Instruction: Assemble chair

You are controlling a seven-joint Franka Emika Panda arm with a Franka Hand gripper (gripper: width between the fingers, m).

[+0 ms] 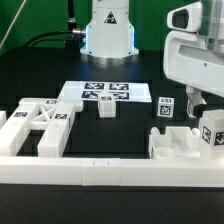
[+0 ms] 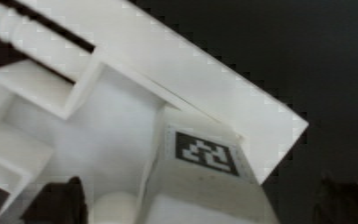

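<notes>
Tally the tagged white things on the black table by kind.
Chunky white plastic tagged chair pieces, as far as they can be told apart: at least 6
Thin flat white marker board: 1
Total: at least 7

Readable text: none; no letters, numbers or brand names can be made out in either view.
Marker board: the thin flat white marker board point(image 1: 68, 92) on the black surface point(image 1: 130, 122) bears two rows of square black-and-white coded tags point(image 1: 105, 92), patterns only.
Small block: a small white plastic block point(image 1: 106, 108) just beside the board shows one such tag.
Left pieces: the chunky white plastic chair pieces point(image 1: 40, 130) at the exterior view's left carry tags too small to decode.
Right piece: the blocky white plastic piece point(image 1: 180, 145) at the exterior view's right has a side tag point(image 1: 213, 138).
Wrist view: a white plastic chair part point(image 2: 87, 110) shows one blurred tag point(image 2: 206, 152), black with a white angular pattern.
</notes>
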